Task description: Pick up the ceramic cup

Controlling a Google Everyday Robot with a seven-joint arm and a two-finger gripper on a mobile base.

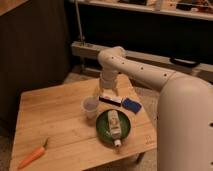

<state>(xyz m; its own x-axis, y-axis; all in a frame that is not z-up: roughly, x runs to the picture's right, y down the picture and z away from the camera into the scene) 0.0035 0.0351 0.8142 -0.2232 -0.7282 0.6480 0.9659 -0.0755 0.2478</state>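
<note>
Ceramic cup (90, 106) is stood upright, just beside the green plate (103, 128), at its far-left edge. Gripper (108, 93) is held beyond the plate's far edge. Cup is seen near, front-left of it. Grip state is open.

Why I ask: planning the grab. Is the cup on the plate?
No, the cup stands on the table beside the plate, with the hand just behind it.

Dim, warm light falls from above onto my bench (55, 120), while the upper part of the frame sinks almost to black. My pincer (109, 91) hangs at frame centre over the bench's far side, in muted light. My pale arm (185, 110) at right is the brightest thing, with no harsh glare.
</note>
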